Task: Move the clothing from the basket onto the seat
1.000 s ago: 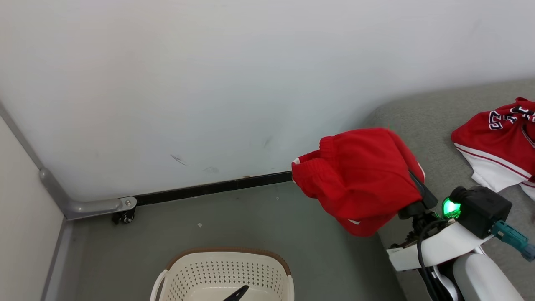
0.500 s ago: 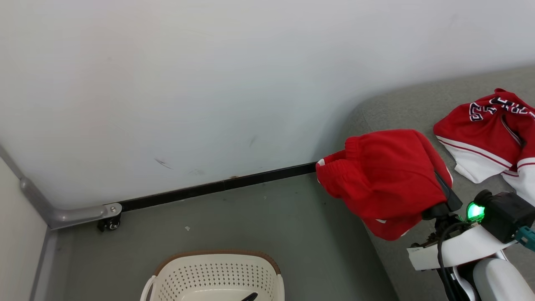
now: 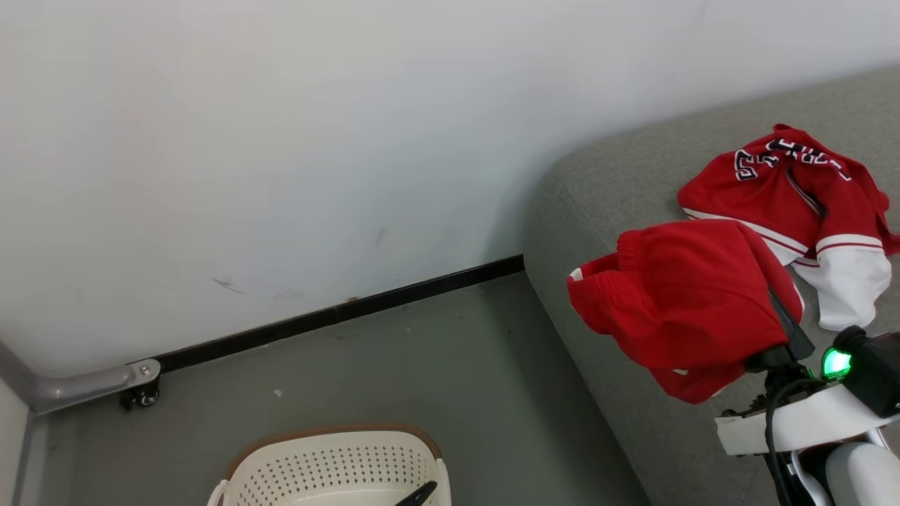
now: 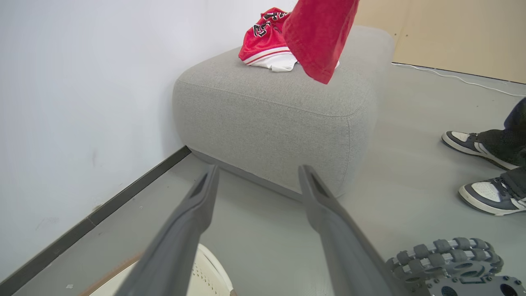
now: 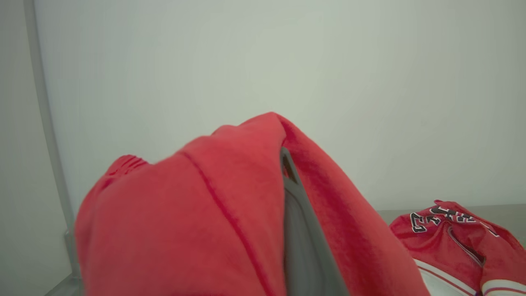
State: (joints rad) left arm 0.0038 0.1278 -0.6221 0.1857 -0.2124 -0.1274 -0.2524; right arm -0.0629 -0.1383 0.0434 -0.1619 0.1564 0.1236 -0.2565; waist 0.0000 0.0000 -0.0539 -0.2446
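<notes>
Red shorts (image 3: 685, 302) over the right claw (image 5: 287, 176)

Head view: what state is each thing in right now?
shorts: held aloft over the seat.
jersey: crumpled on the seat.
basket: upright on the floor.
left gripper: open, holding nothing.
right gripper: shut on shorts.

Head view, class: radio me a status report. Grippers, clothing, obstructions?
Left gripper open, empty, over basket. Right gripper shut on red shorts, aloft over seat; jersey on seat. Person's shoes on floor beside seat, off the path.
</notes>
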